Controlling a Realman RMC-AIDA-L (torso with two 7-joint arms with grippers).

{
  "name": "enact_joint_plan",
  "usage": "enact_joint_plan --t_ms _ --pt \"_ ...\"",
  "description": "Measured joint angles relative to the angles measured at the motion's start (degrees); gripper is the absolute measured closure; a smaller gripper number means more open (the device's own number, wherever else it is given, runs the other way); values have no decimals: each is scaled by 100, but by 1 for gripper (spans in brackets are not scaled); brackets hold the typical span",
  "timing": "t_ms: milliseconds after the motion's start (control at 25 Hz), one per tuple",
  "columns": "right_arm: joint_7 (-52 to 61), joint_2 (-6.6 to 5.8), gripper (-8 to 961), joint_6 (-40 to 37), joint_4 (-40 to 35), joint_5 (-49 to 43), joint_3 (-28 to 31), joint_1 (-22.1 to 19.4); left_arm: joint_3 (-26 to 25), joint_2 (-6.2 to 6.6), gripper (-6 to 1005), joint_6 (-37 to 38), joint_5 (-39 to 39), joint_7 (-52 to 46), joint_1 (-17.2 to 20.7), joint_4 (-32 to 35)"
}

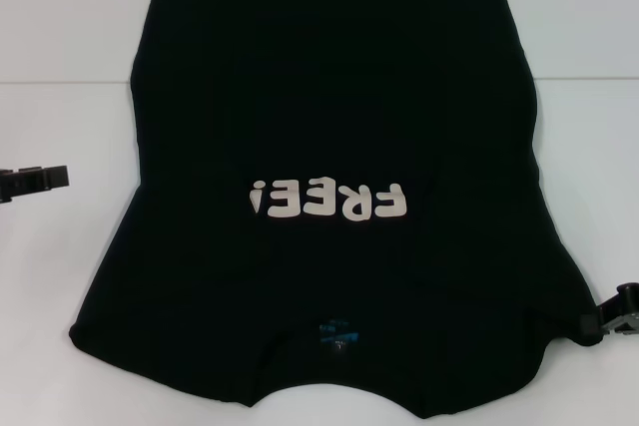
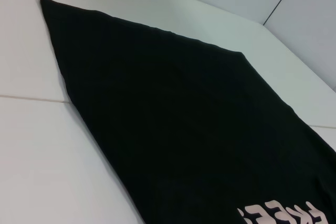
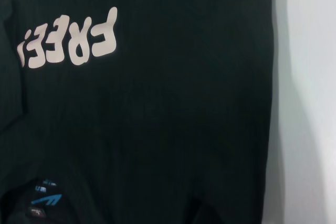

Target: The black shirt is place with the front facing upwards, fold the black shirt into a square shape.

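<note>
The black shirt [image 1: 329, 97] lies flat and front up on the white table [image 1: 60, 107], with its collar and small blue neck label [image 1: 336, 331] toward me. The off-white "FREE!" lettering [image 1: 329, 202] reads upside down. My left gripper [image 1: 35, 182] hovers off the shirt's left side, apart from the cloth. My right gripper [image 1: 614, 316] is at the shirt's near right corner, by the sleeve edge. The left wrist view shows the shirt [image 2: 184, 119] running to its far hem corner. The right wrist view shows the lettering [image 3: 68, 38] and label [image 3: 44, 195].
Bare white table [image 2: 31, 156] shows to the left of the shirt, and more of the table [image 3: 310, 103] to its right. A seam line crosses the table surface [image 1: 70, 82] behind the shirt's middle.
</note>
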Motion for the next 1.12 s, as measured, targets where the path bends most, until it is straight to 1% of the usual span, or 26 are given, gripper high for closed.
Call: enact_joint_plan --t_ms 280,440,520,600,800,1120 --pt "-11 -118 938 -104 -56 5 85 -57 -33 0 532 167 0 -69 97 190" --pt "-96 -236 938 -250 -85 5 362 -101 -109 21 531 434 0 -150 198 362" --pt "-185 -266 938 -348 -83 5 548 -109 -196 42 530 579 2 -159 231 381" --pt "-230 -279 938 -396 -69 4 621 -111 -287 59 529 761 80 -194 250 410" --pt "-271 -266 937 -414 -42 -10 605 -113 -335 88 527 1166 669 -325 251 518" --pt "-358 -236 937 -416 -45 1 643 -176 -276 90 522 1530 1044 -462 210 418"
